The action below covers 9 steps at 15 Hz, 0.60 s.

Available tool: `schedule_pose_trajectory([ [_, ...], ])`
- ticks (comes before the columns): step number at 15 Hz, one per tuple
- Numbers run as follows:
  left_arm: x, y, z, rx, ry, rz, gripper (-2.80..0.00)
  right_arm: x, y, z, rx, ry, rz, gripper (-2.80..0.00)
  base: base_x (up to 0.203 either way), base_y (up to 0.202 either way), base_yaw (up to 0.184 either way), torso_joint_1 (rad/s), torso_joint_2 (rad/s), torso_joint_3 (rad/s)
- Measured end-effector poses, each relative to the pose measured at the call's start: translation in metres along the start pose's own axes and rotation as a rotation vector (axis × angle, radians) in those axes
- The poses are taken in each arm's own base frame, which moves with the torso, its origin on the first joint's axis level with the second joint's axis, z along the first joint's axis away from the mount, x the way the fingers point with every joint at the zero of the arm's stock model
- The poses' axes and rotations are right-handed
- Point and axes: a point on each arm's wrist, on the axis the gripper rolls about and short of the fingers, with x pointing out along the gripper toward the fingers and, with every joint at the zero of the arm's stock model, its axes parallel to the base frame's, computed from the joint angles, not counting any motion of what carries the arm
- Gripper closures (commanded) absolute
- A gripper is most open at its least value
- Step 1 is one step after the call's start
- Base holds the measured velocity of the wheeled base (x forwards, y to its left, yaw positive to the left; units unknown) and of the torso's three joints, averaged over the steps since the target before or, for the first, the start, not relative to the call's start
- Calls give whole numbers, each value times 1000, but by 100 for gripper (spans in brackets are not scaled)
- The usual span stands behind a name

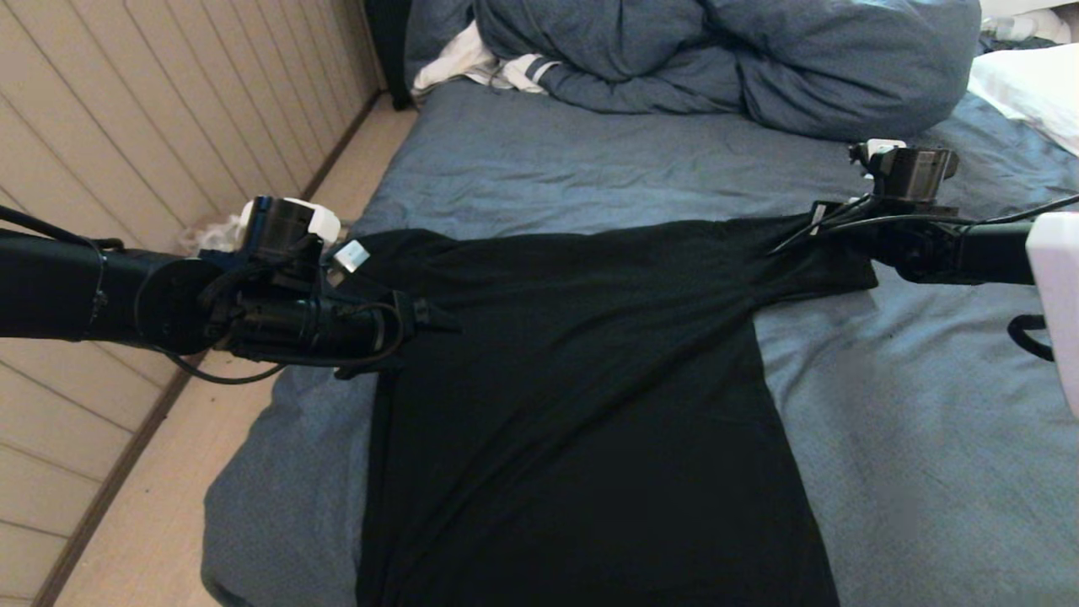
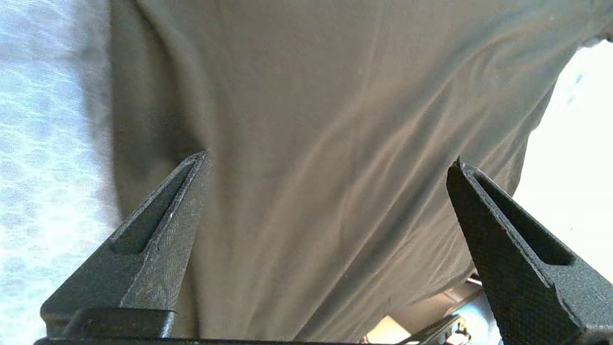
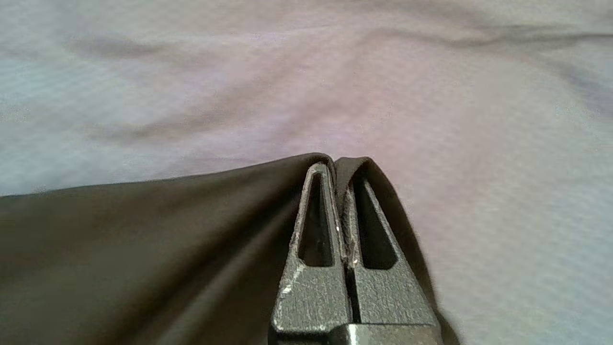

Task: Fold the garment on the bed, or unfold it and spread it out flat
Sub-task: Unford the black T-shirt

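Already the right gripper was pinched tight on a fold of the garment, its two fingers pressed together with black cloth wrapped over both tips. In the head view it held the sleeve end out over the right part of the bed. The left gripper stood spread wide above the shirt's other shoulder, fingers well apart and holding nothing.

The T-shirt lay plain side up across the slate-blue sheet, its body running toward the camera and its sleeves stretched sideways. It looked light, limp and thin, so it would probably sag and crease wherever it was unsupported. A pinch at the hem, sleeve end or shoulder seam seemed the safest hold, since a grip in mid-cloth would likely bunch it.

Beyond it, at the head of the bed, sat the bulky blue duvet, a white cloth with striped cuffs and a white pillow, all well apart from the shirt. Nothing lay across it.
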Motion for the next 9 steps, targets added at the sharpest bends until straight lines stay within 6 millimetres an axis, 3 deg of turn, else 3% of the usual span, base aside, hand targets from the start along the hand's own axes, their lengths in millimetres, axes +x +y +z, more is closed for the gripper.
schedule_pose_trajectory([
  [3,1,0,0,1,-1,-3,-280,2,1,-5,-14,14,4,0,0,0,0,0,0,0],
  [4,2,1,0,0,0,-3,-280,2,2,-6,-27,18,3,-280,0,0,0,0,0,0],
  [9,2,1,-1,1,1,-3,-280,4,2,-9,-52,26,3,-280,0,0,0,0,0,0],
])
